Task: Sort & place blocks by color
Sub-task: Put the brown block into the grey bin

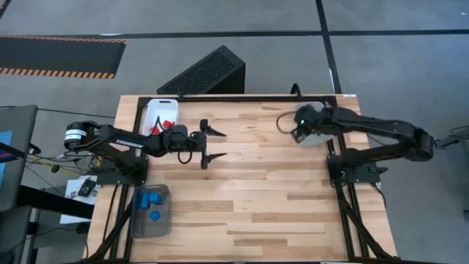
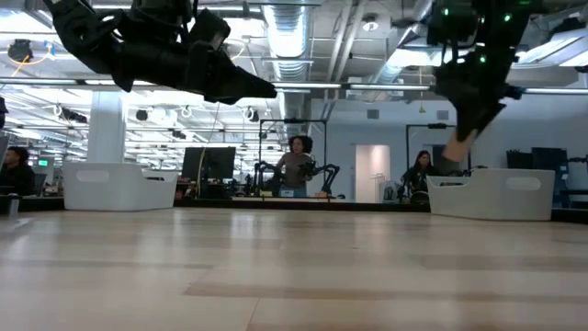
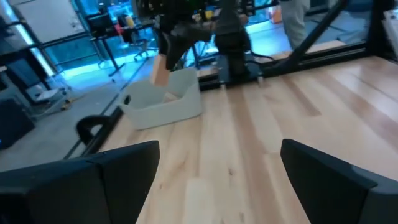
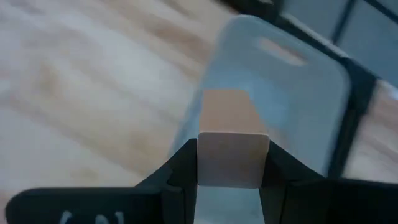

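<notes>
My right gripper point(image 4: 231, 163) is shut on a plain light wood block point(image 4: 231, 143) and hangs above a pale tray point(image 4: 298, 93) at the table's far right; the tray also shows in the high view point(image 1: 322, 138). The low view shows the block point(image 2: 455, 147) above that tray point(image 2: 496, 193). My left gripper point(image 1: 214, 143) is open and empty, raised over the table's far left middle. Red blocks point(image 1: 157, 126) lie in a white tray point(image 1: 163, 108) at the far left. Blue blocks point(image 1: 152, 199) lie in a grey tray point(image 1: 139, 220) at the near left. My right gripper pinches the wood block by two opposite sides point(image 4: 201, 158) between its two fingers point(image 4: 177, 177). The fingers point down from above. The block is lifted clear and hangs over the pale tray, sticking out past the fingertips.
A dark slotted box point(image 1: 209, 72) stands on the floor beyond the table's far edge. The bare wooden tabletop point(image 1: 256, 198) stretches across the middle and near side. People point(image 2: 296, 165) show in the room beyond the table.
</notes>
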